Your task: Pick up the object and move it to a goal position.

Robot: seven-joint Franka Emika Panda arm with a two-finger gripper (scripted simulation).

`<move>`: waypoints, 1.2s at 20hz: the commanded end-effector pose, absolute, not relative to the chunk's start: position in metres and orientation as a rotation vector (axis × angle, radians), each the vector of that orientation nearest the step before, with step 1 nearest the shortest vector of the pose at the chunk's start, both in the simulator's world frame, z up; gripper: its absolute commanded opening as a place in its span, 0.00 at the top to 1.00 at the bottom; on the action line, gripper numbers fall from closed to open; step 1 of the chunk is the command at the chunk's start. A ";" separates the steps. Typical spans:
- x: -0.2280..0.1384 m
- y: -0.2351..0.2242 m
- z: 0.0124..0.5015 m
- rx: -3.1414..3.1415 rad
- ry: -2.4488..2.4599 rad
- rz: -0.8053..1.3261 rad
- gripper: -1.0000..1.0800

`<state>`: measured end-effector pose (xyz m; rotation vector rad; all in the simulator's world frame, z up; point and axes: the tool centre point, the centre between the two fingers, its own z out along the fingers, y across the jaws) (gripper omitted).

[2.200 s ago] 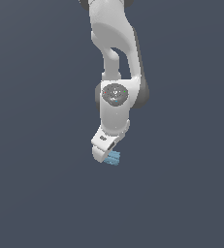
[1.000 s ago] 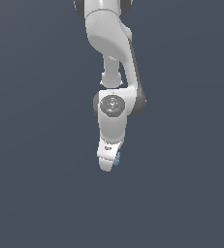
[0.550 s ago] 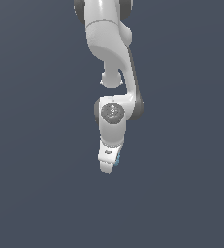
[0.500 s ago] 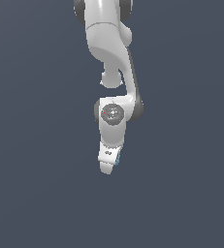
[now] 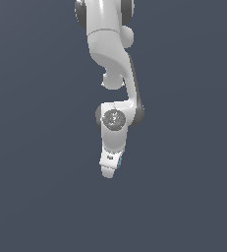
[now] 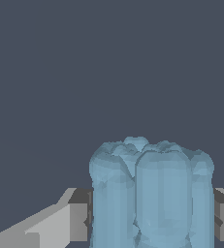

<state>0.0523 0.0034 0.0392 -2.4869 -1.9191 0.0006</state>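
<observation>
In the wrist view the light-blue grooved block (image 6: 150, 193) fills the space between my two grey fingers (image 6: 79, 215), which press on both its sides. In the exterior view the white arm hangs down in the middle and my gripper (image 5: 110, 170) points down toward the camera. Only a thin sliver of the light-blue block (image 5: 119, 161) shows at the gripper's edge on the exterior view's right; the rest is hidden behind the white hand.
A plain dark grey-blue background surrounds the arm in both views. No table edge, container or goal marker shows.
The arm has lowered and swung the gripper slightly toward the exterior view's right. The block, plainly seen below the gripper before, is now almost hidden behind the hand.
</observation>
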 end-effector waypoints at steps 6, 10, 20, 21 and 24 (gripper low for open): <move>0.053 0.003 0.039 -2.487 -1.919 0.000 1.00; 0.052 0.003 0.041 -2.487 -1.919 0.000 1.00; 0.035 -0.008 0.075 -2.488 -1.919 0.001 1.00; 0.033 -0.010 0.081 -2.488 -1.920 0.002 1.00; 0.023 -0.016 0.102 -2.488 -1.920 0.002 1.00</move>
